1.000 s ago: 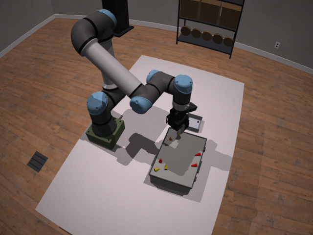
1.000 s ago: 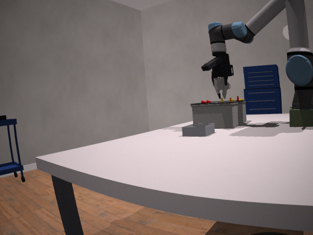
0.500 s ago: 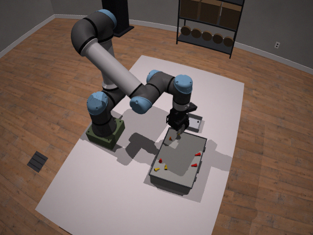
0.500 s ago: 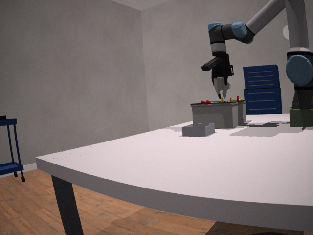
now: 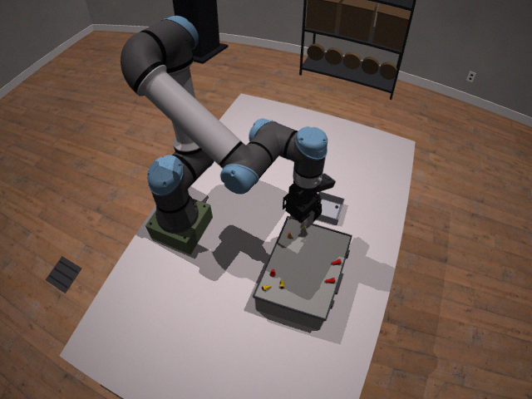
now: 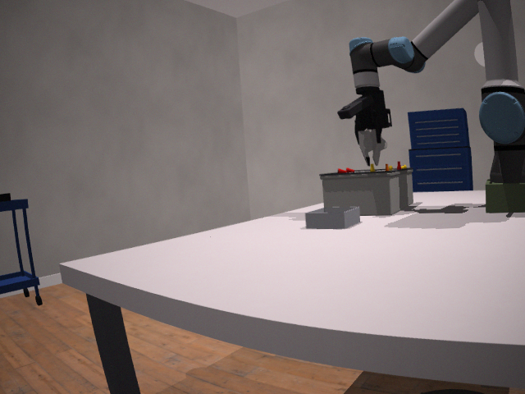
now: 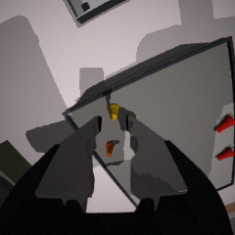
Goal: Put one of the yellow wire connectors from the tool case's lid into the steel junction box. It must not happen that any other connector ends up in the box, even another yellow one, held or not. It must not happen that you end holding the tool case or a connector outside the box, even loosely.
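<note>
Counted: three yellow connectors (image 5: 303,230) (image 6: 372,167) (image 7: 114,111), three red connectors (image 5: 336,262) (image 6: 340,171) (image 7: 225,123), one orange connector (image 5: 289,235) (image 6: 386,167) (image 7: 110,148), one tool case (image 5: 300,266) (image 6: 360,194) (image 7: 171,108), one junction box (image 5: 338,214) (image 6: 326,220) (image 7: 100,12).

Blue drawer cabinet (image 6: 440,131), blue cart (image 6: 26,237), shelf rack (image 5: 352,41) holding brown boxes (image 5: 356,21)
</note>
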Robot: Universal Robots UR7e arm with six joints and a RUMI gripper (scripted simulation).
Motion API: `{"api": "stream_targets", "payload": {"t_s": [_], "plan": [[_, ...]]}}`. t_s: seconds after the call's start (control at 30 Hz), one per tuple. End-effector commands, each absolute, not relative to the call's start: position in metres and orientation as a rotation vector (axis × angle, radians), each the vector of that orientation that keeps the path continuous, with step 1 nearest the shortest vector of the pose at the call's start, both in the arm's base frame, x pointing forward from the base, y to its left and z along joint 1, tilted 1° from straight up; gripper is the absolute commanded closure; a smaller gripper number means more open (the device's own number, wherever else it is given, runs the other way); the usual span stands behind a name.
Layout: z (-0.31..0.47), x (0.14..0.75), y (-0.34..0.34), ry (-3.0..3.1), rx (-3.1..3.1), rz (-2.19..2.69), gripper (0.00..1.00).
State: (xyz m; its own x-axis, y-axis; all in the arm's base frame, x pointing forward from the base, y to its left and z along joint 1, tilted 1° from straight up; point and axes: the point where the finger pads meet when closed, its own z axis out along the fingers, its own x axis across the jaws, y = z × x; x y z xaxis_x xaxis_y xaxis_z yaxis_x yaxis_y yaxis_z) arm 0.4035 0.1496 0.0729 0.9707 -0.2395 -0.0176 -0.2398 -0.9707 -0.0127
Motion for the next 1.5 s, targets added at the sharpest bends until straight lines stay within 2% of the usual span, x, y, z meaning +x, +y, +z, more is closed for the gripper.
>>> {"api": "stream_targets", "payload": {"t_s": [0.0, 0.57, 0.6, 1.47], "plan": [[0.068, 0.404, 0.150, 0.377, -3.104, 0.023, 0.83], [0.055, 0.404, 0.150, 0.377, -3.104, 0.023, 0.83], [0.055, 0.404, 0.150, 0.377, -3.104, 0.023, 1.00], [0.055, 0.404, 0.150, 0.377, -3.104, 0.023, 1.00]]}}
